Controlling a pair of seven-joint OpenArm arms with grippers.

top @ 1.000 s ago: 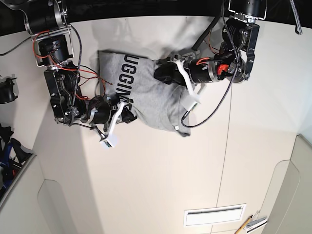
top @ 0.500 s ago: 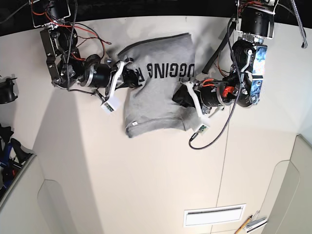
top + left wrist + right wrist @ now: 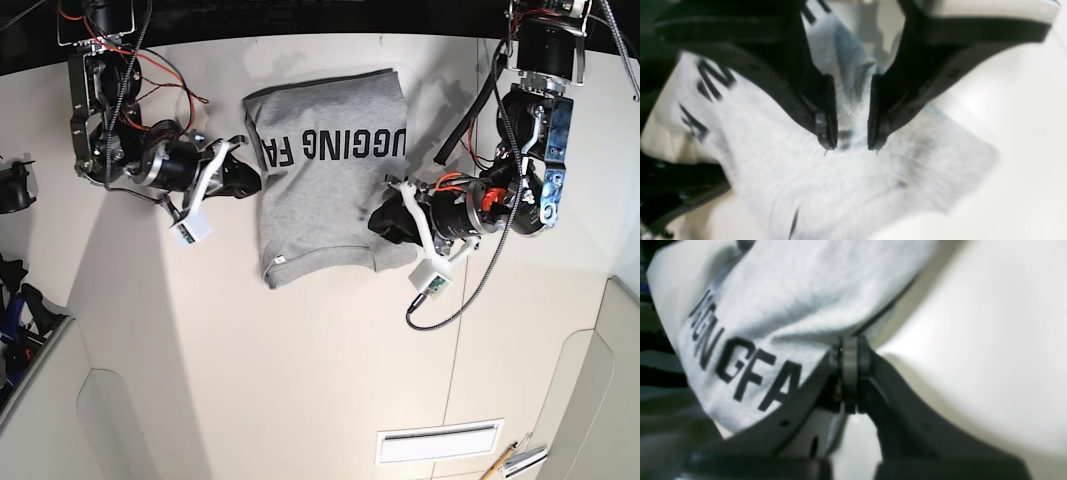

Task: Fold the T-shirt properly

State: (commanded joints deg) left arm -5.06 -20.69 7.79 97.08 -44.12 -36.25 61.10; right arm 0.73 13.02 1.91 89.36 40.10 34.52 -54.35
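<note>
Spread lettering-up across the far middle of the table (image 3: 300,380): the T-shirt (image 3: 325,185). Clamped on its left edge, holding the fabric taut: right gripper (image 3: 849,355). Slightly parted astride a right-side ridge, grip uncertain: left gripper (image 3: 848,135).

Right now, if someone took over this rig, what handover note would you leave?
Left gripper: fingers slightly apart astride a fabric ridge, so grip unclear.
Right gripper: shut on the T-shirt's edge.
T-shirt: lies on the white table, lettering up, between the arms; the left gripper is at its right edge and the right gripper at its left in the base view.
Done: partly folded into a rough rectangle.
Left: release, square up, finish folds.
</note>
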